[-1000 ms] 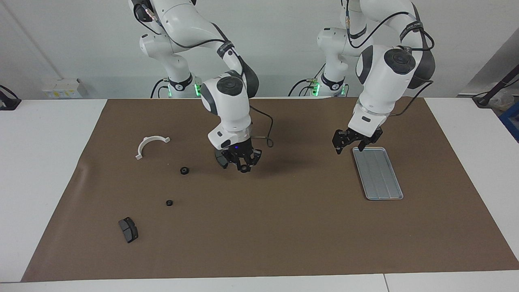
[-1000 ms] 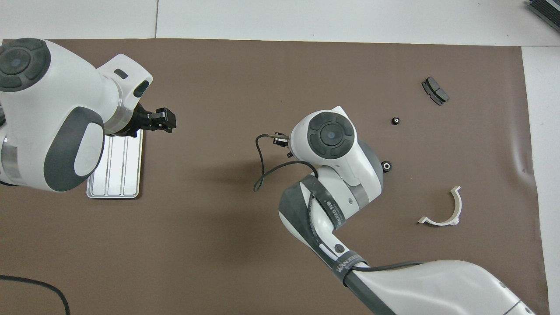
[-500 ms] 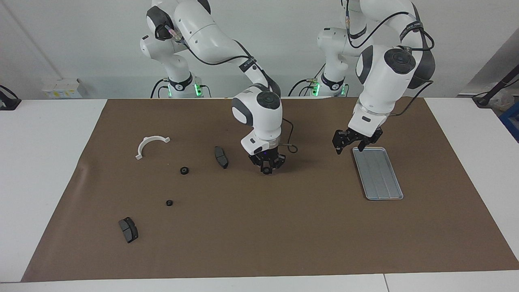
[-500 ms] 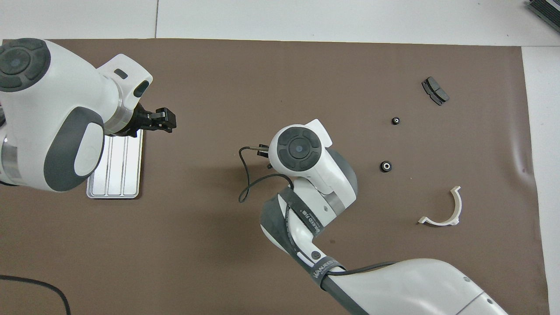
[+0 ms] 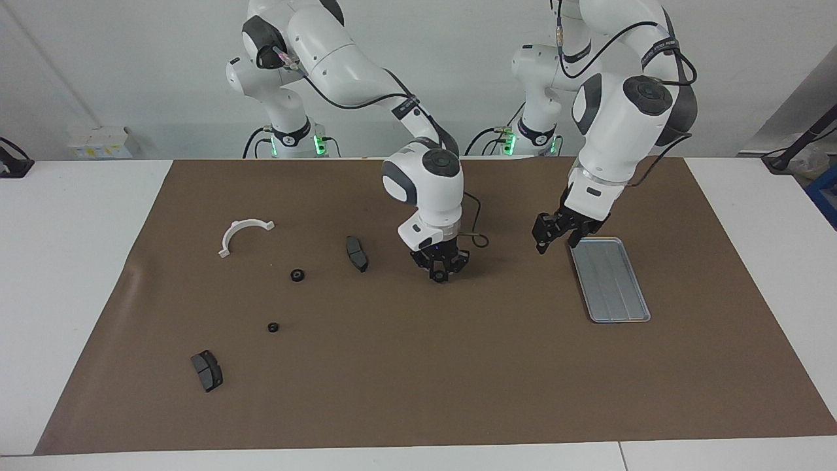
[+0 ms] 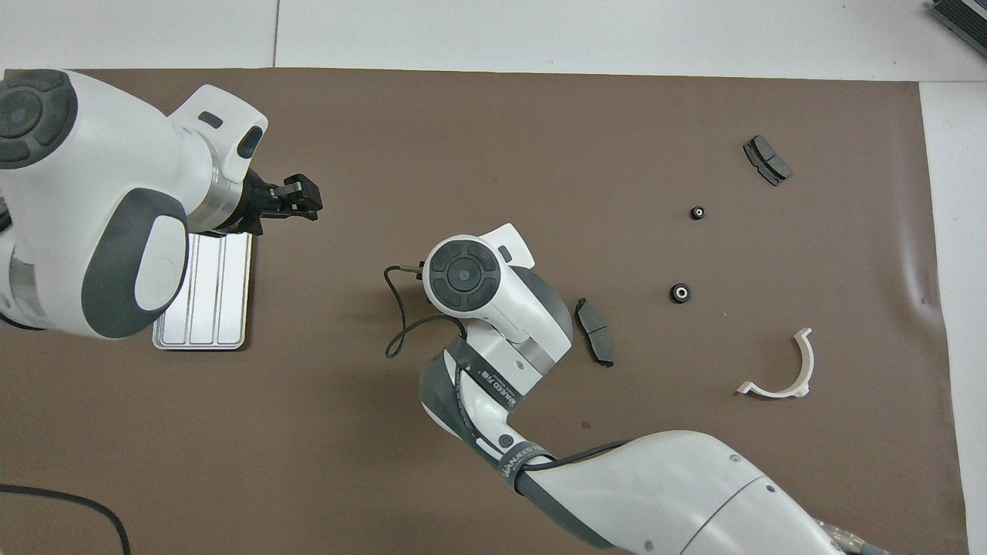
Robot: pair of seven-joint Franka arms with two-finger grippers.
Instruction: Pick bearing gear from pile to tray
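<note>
Silver-grey ridged metal tray (image 5: 611, 280) lies toward the left arm's end, long axis running away from the robots. Right gripper (image 5: 441, 271) has carried on toward it, partly open and holding nothing. Left gripper (image 5: 556, 233), released, hovers beside it.

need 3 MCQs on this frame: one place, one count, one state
1. The tray lies toward: A the left arm's end; B the right arm's end; C the table's middle.
2. Dark grey pads on the mat: A one; B two; C four.
3. The white bracket is: A in the tray; B gripped; C lying on the mat.
Answers: 1 A, the left gripper hovers by its nearer end. 2 B, one pad lies beside the right gripper, the other pad farthest from the robots. 3 C, it rests flat, nothing at it.
</note>
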